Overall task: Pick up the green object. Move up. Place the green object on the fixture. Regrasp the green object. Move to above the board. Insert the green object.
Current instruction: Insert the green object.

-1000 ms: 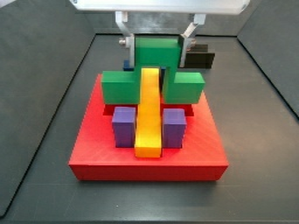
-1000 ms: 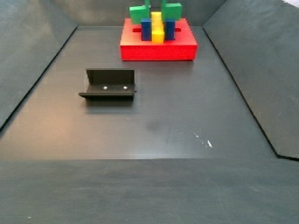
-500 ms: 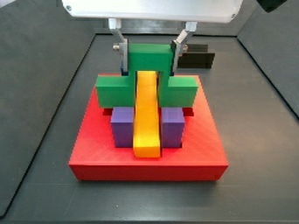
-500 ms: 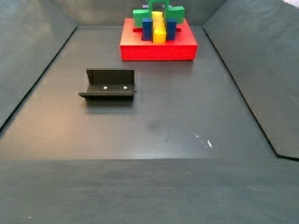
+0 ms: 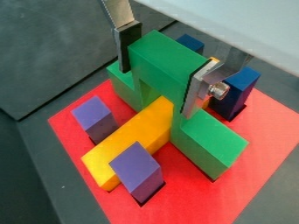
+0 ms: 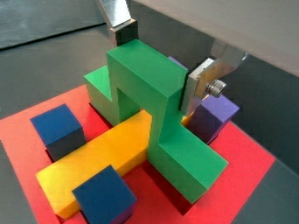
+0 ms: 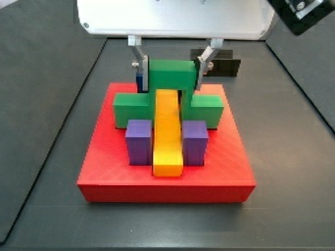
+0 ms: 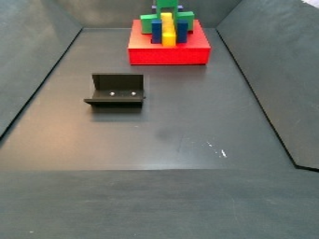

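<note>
The green object (image 5: 152, 66) (image 6: 135, 83) stands upright on the red board (image 5: 251, 162) (image 7: 164, 184), straddling the middle of the yellow bar (image 5: 128, 140) (image 7: 167, 137). Its side arms (image 7: 128, 108) sit low against the board's top. My gripper (image 5: 163, 77) (image 6: 160, 63) (image 7: 170, 69) is shut on the green object's upper stem, one silver finger (image 5: 126, 48) against each side face. The fixture (image 8: 115, 91) stands alone on the dark floor, well away from the board (image 8: 169, 54).
Two purple pegs (image 7: 139, 140) (image 7: 195, 140) flank the yellow bar near the board's front. Blue pegs (image 5: 239, 87) stand behind the green object, close to one finger. Dark walls (image 7: 53, 118) enclose the floor on both sides.
The gripper has moved down with the green object, which now sits lower over the yellow bar, its arms closer to the board.
</note>
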Controlling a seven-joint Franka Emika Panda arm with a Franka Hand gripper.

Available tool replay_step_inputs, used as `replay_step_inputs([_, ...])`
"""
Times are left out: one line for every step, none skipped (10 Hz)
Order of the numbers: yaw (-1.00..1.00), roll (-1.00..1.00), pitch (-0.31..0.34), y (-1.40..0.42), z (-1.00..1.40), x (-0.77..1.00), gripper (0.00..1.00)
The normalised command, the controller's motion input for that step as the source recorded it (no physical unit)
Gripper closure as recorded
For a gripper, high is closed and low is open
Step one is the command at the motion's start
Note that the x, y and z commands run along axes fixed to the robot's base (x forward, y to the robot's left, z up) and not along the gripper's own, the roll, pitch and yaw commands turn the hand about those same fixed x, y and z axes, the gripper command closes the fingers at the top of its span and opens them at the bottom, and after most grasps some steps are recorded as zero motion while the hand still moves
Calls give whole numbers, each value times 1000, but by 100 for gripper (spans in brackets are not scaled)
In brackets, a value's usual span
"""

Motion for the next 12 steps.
replay_step_inputs([-209,170,16,0,-17,0,100])
replay_step_inputs([0,10,0,0,0,0,100])
replay_step_inputs([0,-1,0,0,-29,0,100])
replay_step_inputs([0,0,0,-54,-234,0,100])
replay_step_inputs([0,0,0,0,-266,0,100])
replay_step_inputs([0,-43,0,94,-286,-177,100])
replay_step_inputs([0,-86,0,69,-229,-157,100])
replay_step_inputs([0,-29,0,0,-234,0,100])
replay_step_inputs([-6,-4,0,-109,-234,180,100])
replay_step_inputs([-34,-21,0,-194,-157,386,100])
replay_step_inputs([-109,-76,0,-180,-163,377,100])
replay_step_inputs([-186,-20,0,-183,-169,320,100])
